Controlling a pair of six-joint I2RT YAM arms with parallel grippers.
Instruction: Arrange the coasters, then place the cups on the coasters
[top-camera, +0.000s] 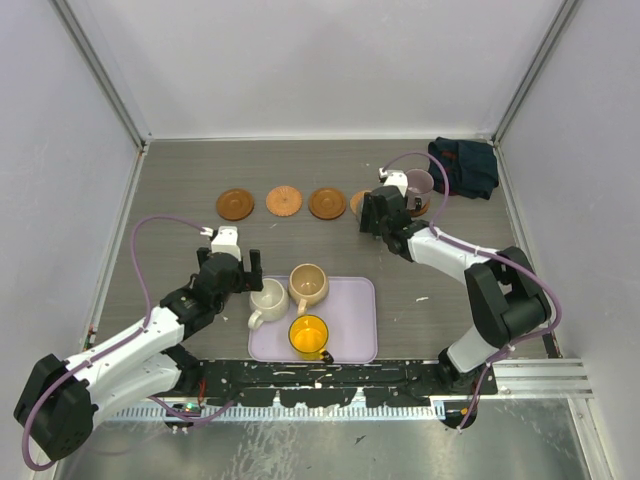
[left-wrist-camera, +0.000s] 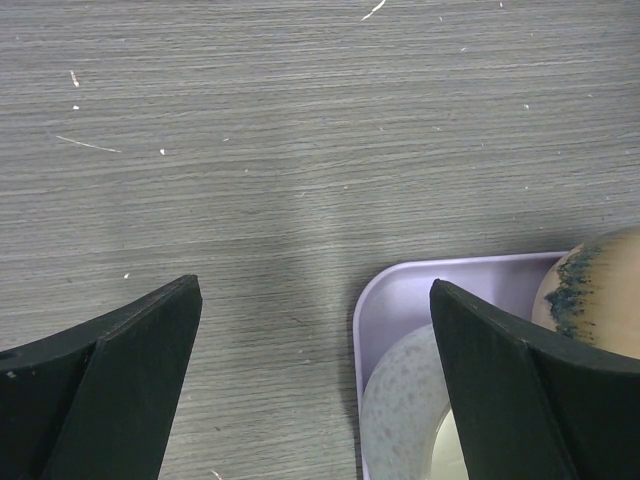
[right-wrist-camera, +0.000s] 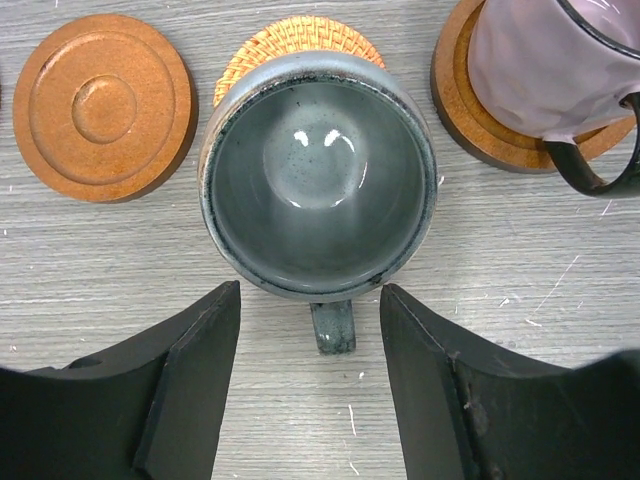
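Observation:
In the right wrist view a grey-green cup (right-wrist-camera: 318, 185) stands on a woven orange coaster (right-wrist-camera: 300, 35). My right gripper (right-wrist-camera: 310, 300) is open; its fingers flank the cup's handle (right-wrist-camera: 333, 325) without touching it. A mauve cup (right-wrist-camera: 545, 70) sits on a brown coaster (right-wrist-camera: 470, 115) to the right, and a bare brown coaster (right-wrist-camera: 104, 105) lies to the left. Three bare coasters (top-camera: 284, 201) form a row in the top view. Cream-white (top-camera: 268, 298), tan (top-camera: 308, 284) and yellow (top-camera: 309, 335) cups stand on the lavender tray (top-camera: 360, 325). My left gripper (top-camera: 230, 268) hangs open over the tray's far left corner (left-wrist-camera: 400, 290), one finger above the cream-white cup (left-wrist-camera: 400, 400).
A dark blue cloth (top-camera: 465, 165) lies bunched at the back right corner, just to the right of the mauve cup (top-camera: 418, 185). White walls close the table at the back and both sides. A metal rail (top-camera: 540, 375) runs along the near edge by the arm bases.

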